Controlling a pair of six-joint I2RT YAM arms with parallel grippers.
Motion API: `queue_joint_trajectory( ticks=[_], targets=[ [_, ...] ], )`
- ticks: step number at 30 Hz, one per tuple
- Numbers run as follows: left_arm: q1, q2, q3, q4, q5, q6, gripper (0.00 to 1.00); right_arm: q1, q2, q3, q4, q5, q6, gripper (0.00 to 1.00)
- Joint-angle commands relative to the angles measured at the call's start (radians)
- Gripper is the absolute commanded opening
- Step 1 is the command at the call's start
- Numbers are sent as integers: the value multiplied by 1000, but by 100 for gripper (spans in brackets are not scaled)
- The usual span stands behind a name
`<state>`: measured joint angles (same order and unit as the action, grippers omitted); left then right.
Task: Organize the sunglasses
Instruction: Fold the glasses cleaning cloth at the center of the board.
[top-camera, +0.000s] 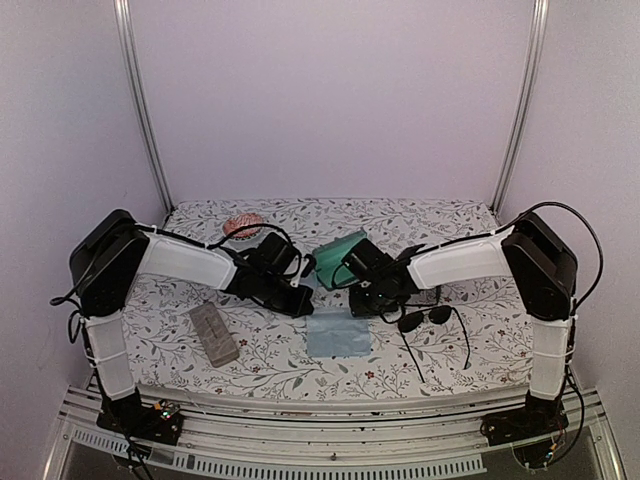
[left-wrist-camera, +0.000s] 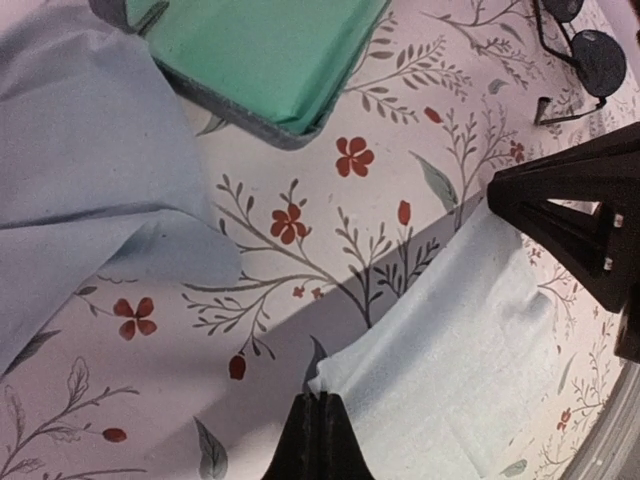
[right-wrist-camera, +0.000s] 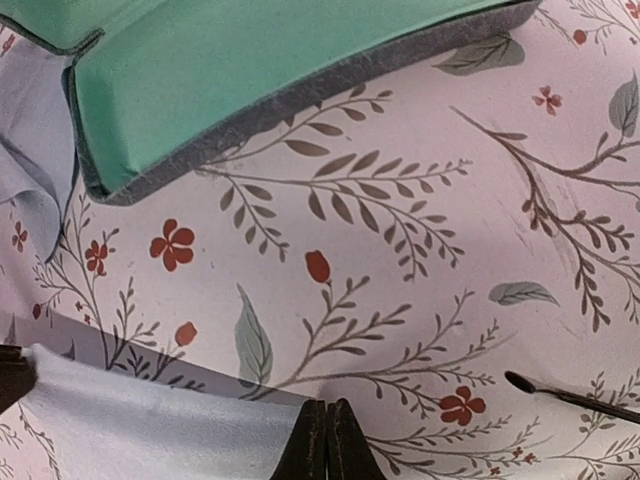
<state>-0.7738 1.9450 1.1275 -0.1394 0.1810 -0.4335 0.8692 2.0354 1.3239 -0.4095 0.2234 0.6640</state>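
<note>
open case (top-camera: 338, 250): oblong, lid thrown back, near the middle of the table (top-camera: 440, 215); grey outer edge, green lining facing up. the wrist views show only lining in the parts they cover.
closed case (top-camera: 213, 333): grey, oblong, lying flat toward the near left, well apart from the open one; lid down, contents hidden.
sunglasses (top-camera: 412, 321): one pair with dark lenses and a thin black frame, lying on the tabletop to the right of the open case, outside both cases; arms unfolded and pointing toward the near edge.
near cloth (top-camera: 338, 333): light blue square, flat on the table in front of the open case, just left of the sunglasses.
second cloth (left-wrist-camera: 80, 150): blue-grey, rumpled, lying against the open case's corner in the left wrist view.
left gripper (top-camera: 300, 300): low over the table just left of the open case; fingers pressed together on the near cloth's far left corner.
right gripper (top-camera: 362, 303): low between the open case and the sunglasses; fingers together, holding the near cloth's far right corner, one sunglasses arm tip near to its right.
reddish thing (top-camera: 243, 224): small, by the far edge; too small to tell what it is.
</note>
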Motion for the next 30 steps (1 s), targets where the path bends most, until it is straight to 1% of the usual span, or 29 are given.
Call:
queue_joint_trajectory(
  ticks=[1, 3, 7, 15, 21, 26, 30],
  targets=[
    [8, -75, -51, 70, 28, 20, 0, -2, -105, -102, 132, 23, -47, 2],
    [8, -92, -75, 95, 45, 19, 0, 4, -136, -165, 189, 29, -61, 2],
    [4, -112, -106, 118, 59, 15, 0, 16, -185, -235, 284, 28, -87, 2],
    [-5, -129, -141, 123, 77, 22, 0, 62, -200, -243, 313, 38, -145, 2],
    [-15, -148, -172, 123, 88, 24, 0, 81, -246, -302, 328, 67, -128, 2],
    [-24, -151, -177, 132, 81, 26, 0, 91, -283, -348, 337, 141, -105, 2],
    [-30, -142, -157, 159, 48, 17, 0, 93, -282, -344, 343, 210, -82, 2]
  ],
)
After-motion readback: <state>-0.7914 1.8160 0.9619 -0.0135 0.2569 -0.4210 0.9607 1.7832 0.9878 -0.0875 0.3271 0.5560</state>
